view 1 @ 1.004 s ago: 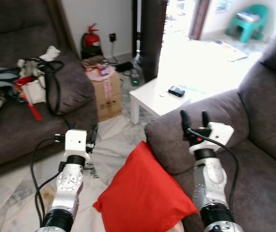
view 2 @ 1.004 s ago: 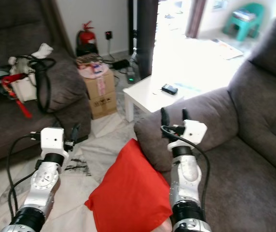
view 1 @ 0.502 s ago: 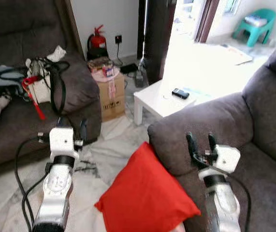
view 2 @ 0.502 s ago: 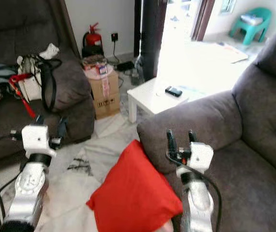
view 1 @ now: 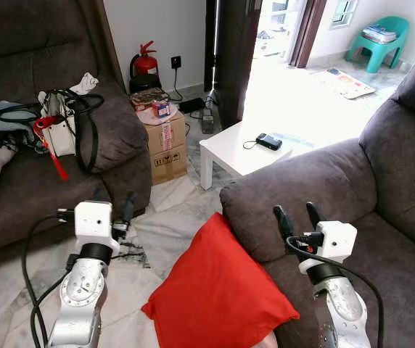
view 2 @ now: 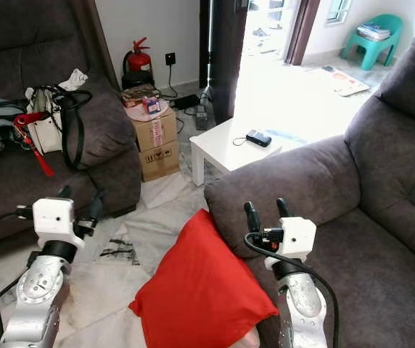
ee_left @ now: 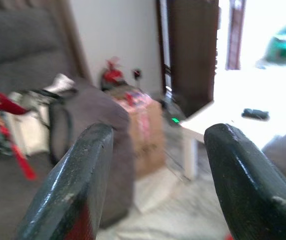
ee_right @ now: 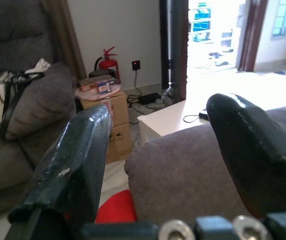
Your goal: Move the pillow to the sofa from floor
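One red square fabric pillow (view 1: 218, 290) on pale floor, leaning vs arm of grey fabric sofa (view 1: 316, 181). L gripper (view 1: 113, 206) & R gripper (view 1: 295, 217) both spread wide, holding nothing, raised either side of pillow.

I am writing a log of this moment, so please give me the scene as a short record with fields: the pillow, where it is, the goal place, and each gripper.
pillow: red pillow, on the floor, leaning against the sofa armrest
goal: grey sofa on the robot's right, seat free
left gripper: open, raised over the floor, left of the pillow, holds nothing
right gripper: open, raised over the sofa armrest, holds nothing
task state: pillow not yet gripped
nearby: white table with a phone; cardboard box
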`<state>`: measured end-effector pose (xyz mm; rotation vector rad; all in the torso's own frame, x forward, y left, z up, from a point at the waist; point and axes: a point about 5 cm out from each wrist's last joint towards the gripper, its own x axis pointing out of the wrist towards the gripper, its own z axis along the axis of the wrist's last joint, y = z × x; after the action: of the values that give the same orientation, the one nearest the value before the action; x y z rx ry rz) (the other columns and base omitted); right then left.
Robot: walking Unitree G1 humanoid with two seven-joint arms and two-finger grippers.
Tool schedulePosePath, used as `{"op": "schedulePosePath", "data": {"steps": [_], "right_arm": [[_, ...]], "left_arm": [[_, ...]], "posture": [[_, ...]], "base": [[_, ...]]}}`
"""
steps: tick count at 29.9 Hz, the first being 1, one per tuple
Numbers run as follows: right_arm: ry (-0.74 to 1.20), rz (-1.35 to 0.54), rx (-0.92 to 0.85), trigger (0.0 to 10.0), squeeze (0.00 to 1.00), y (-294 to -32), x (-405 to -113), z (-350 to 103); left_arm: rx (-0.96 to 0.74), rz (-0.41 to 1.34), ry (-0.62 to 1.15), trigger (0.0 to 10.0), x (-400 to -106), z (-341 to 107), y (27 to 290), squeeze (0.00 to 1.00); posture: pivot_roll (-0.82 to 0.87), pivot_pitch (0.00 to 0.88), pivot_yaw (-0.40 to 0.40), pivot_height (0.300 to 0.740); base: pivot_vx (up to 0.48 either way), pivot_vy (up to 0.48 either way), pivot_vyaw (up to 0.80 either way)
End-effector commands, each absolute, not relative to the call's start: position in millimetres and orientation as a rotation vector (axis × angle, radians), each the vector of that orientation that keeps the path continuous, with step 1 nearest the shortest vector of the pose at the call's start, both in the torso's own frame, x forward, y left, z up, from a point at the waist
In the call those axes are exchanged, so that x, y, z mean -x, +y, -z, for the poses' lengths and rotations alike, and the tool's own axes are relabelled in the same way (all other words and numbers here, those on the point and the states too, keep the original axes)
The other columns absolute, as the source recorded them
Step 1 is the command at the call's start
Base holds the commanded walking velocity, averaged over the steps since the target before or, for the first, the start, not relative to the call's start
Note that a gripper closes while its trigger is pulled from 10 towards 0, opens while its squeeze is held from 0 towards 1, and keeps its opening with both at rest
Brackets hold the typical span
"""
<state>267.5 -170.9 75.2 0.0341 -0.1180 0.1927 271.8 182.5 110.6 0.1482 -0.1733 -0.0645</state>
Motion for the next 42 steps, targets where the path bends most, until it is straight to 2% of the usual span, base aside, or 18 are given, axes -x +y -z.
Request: {"op": "schedulePosePath", "data": {"steps": [1,8,15,20,27,42], "right_arm": [[-0.114,-0.202,0.021,10.0,0.00,-172,-273,-77],[-0.084,-0.173,0.083,10.0,0.00,-183,-285,-75],[-0.092,-0.153,0.048,10.0,0.00,-181,-294,-80],[-0.110,-0.134,-0.021,10.0,0.00,-175,-293,-81],[-0.098,-0.100,-0.082,10.0,0.00,-168,-287,-75],[-0.089,-0.104,-0.080,10.0,0.00,-166,-295,-79]], "left_arm": [[-0.154,0.159,-0.139,10.0,-272,-107,172,0.00],[-0.210,0.258,-0.118,10.0,-274,-107,165,0.00],[-0.245,0.224,-0.133,10.0,-279,-112,168,0.00],[-0.233,0.153,-0.164,10.0,-281,-117,172,0.00],[-0.201,0.141,-0.186,10.0,-289,-121,165,0.00],[-0.185,0.131,-0.188,10.0,-290,-120,163,0.00]], "posture": [[0.00,0.060,-0.001,0.740],[0.00,0.069,0.006,0.740],[0.01,0.077,0.003,0.740],[0.01,0.080,0.001,0.740],[0.01,0.076,-0.005,0.740],[0.01,0.054,-0.011,0.740]], "base": [[0.000,0.000,0.00],[0.000,0.000,0.00],[0.000,0.000,0.00],[0.000,0.000,0.00],[0.000,0.000,0.00],[0.000,0.000,0.00]]}}
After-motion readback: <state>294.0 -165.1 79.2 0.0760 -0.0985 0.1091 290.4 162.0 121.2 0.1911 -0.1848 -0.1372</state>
